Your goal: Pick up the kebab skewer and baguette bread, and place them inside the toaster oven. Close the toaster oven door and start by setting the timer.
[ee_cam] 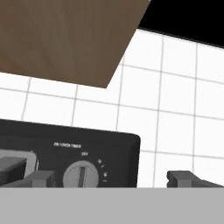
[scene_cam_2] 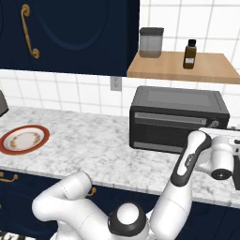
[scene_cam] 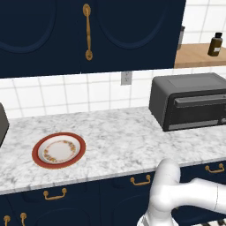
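Gripper spread wide, holding nothing, facing the toaster oven's right end. Timer knob sits at 7 o'clock from midpoint, just beside the left fingertip. Oven door shut. Plate well apart, at 9 o'clock of the oven

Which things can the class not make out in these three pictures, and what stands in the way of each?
- Toaster oven inside: the closed toaster oven door is too dark to see through, both base views.
- Timer dial: lower part hidden by the grey band across the hand view's bottom; its markings are too small to read.
- Bottle label: too small, right base view.
- Gripper: fingertips cut off low in the hand view.
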{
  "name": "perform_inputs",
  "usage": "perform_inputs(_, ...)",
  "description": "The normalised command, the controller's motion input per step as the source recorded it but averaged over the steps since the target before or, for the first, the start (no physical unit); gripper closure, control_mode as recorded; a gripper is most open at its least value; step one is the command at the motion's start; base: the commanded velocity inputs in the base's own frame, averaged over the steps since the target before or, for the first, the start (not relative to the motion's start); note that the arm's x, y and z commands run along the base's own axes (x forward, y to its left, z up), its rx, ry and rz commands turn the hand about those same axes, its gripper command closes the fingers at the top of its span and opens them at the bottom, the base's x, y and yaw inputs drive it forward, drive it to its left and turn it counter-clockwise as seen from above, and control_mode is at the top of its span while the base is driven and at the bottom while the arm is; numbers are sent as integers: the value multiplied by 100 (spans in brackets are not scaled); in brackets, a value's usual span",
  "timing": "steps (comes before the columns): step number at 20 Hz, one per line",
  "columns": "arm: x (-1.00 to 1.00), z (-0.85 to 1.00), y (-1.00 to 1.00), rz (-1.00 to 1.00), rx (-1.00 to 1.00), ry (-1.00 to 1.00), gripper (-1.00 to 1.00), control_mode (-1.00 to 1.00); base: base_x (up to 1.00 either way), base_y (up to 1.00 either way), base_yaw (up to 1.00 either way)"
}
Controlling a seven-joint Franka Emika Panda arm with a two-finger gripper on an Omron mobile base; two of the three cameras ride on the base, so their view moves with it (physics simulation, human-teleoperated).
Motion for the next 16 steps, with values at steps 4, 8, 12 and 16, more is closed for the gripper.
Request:
perform_inputs(4,25,0,4,-2,0,1,-100,-100,0,0,0)
perform_inputs(8,22,0,-16,-2,0,1,-100,-100,0,0,0)
perform_inputs(12,5,0,-32,-1,0,0,-100,-100,0,0,0)
perform_inputs(16,0,0,-38,0,0,0,-100,-100,0,0,0)
